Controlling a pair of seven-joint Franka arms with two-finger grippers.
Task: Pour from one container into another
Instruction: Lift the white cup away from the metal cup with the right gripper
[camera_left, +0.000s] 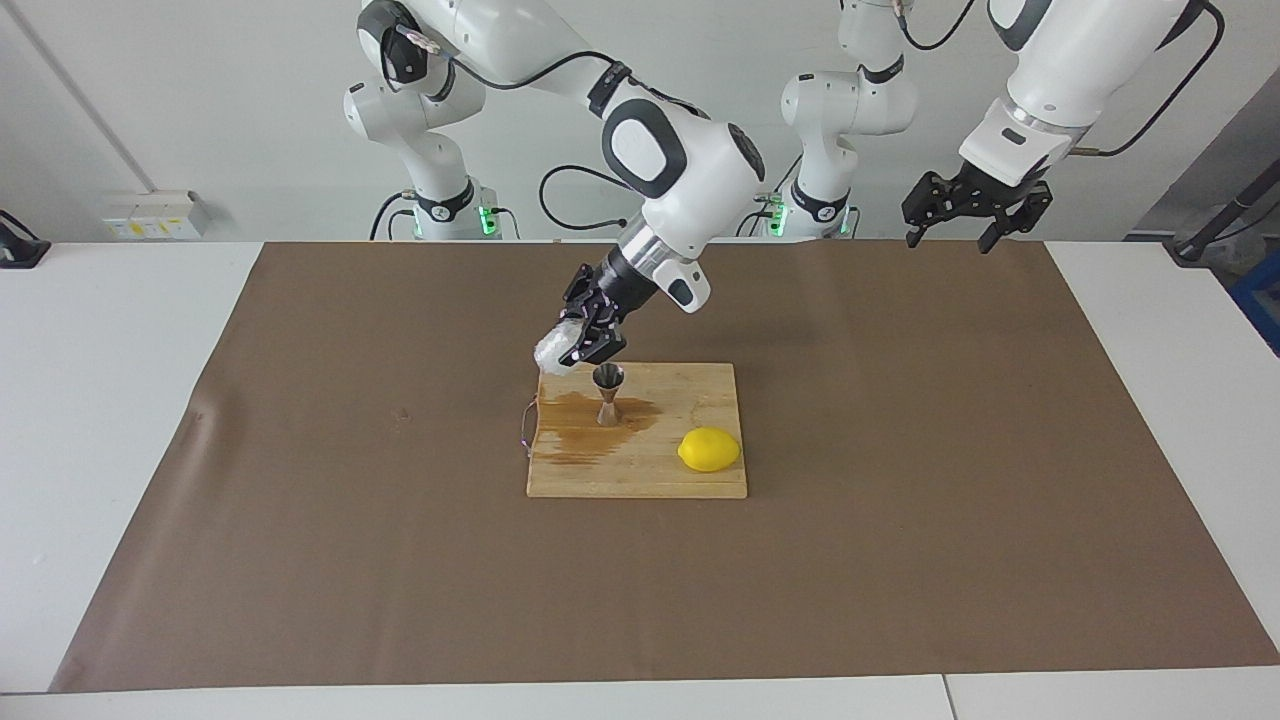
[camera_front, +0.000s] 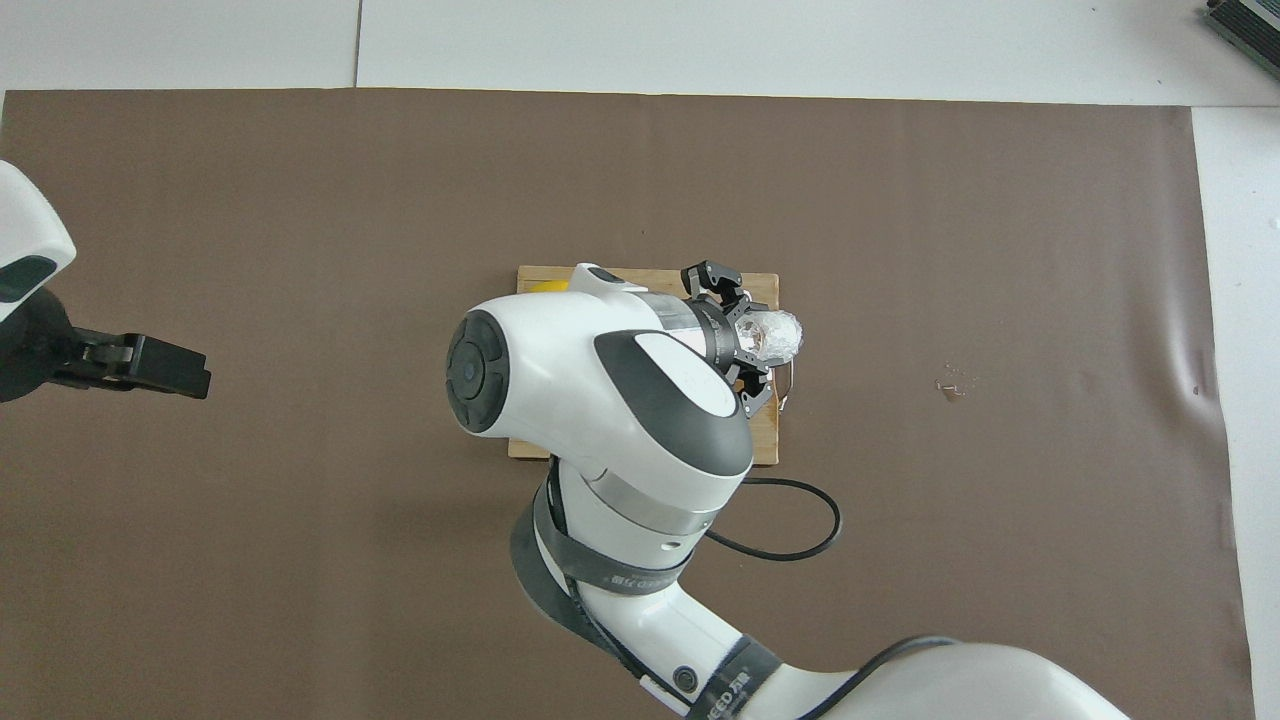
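Observation:
The right gripper (camera_left: 583, 343) is shut on the small crinkled whitish cup (camera_left: 556, 351) and holds it tilted in the air. The cup is over the corner of the wooden board (camera_left: 640, 478), just above and beside the top of the steel hourglass jigger (camera_left: 608, 393). The jigger stands upright on the board, in a wet brown stain (camera_left: 580, 428). In the overhead view the cup (camera_front: 778, 335) sticks out of the right gripper (camera_front: 748, 338), and the arm hides the jigger. The left gripper (camera_left: 962, 222) is open and empty, waiting high over the mat, at the left arm's end; it also shows in the overhead view (camera_front: 150, 366).
A yellow lemon (camera_left: 709, 449) lies on the board, toward the left arm's end; only a sliver of the lemon (camera_front: 548, 286) shows from overhead. A brown mat (camera_left: 900, 500) covers the table. A few spilled drops (camera_front: 948, 386) mark the mat toward the right arm's end.

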